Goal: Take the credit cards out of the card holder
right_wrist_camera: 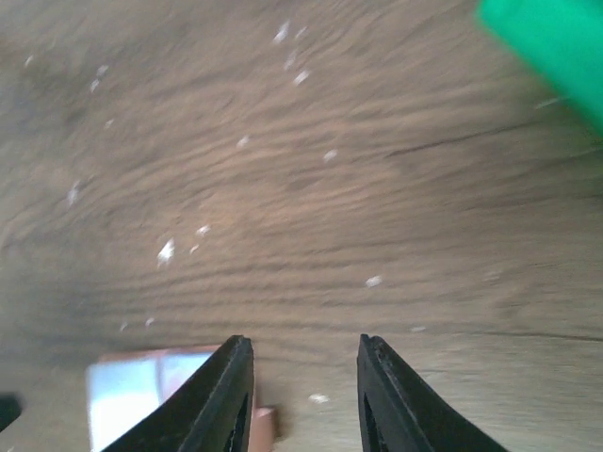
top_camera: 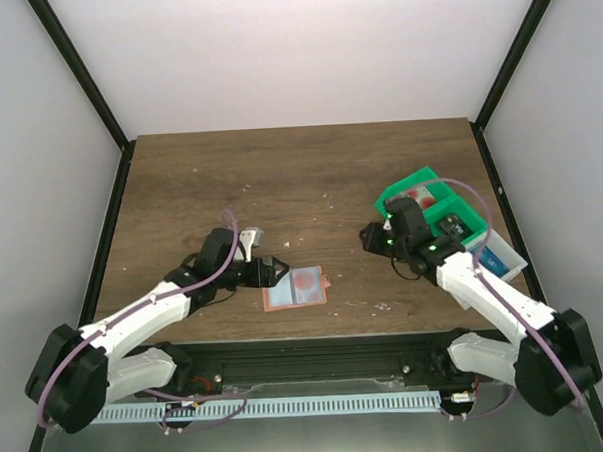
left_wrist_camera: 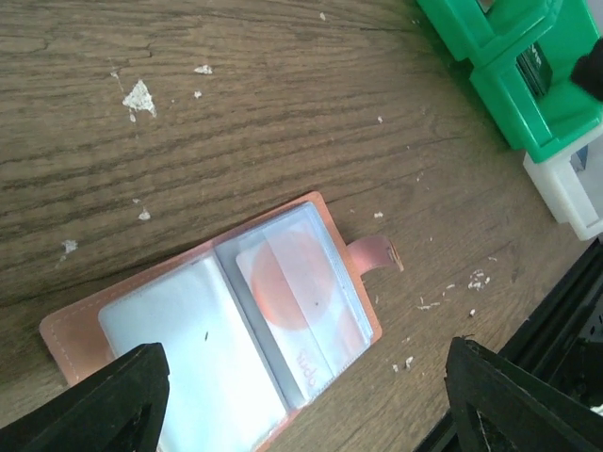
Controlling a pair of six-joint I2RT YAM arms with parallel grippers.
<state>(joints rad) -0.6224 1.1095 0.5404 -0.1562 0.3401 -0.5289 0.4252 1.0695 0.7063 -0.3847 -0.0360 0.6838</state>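
one card (left_wrist_camera: 300,299) in one open card holder (left_wrist_camera: 68,335); left tool (left_wrist_camera: 306,381), right tool (right_wrist_camera: 303,377) released.

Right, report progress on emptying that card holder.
Done: a red and white card lies in the green compartment tray. In hand: nothing; the left tool hovers open over the open tan-pink folding card holder, the right tool is open and empty. Left: one card with a red circle sits in a clear sleeve.

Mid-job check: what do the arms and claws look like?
The left arm and right arm have white links, black joints and bases, a purple cable looping along each. The left claw and right claw have black tapered fingers. Small green lights glow near the right wrist.
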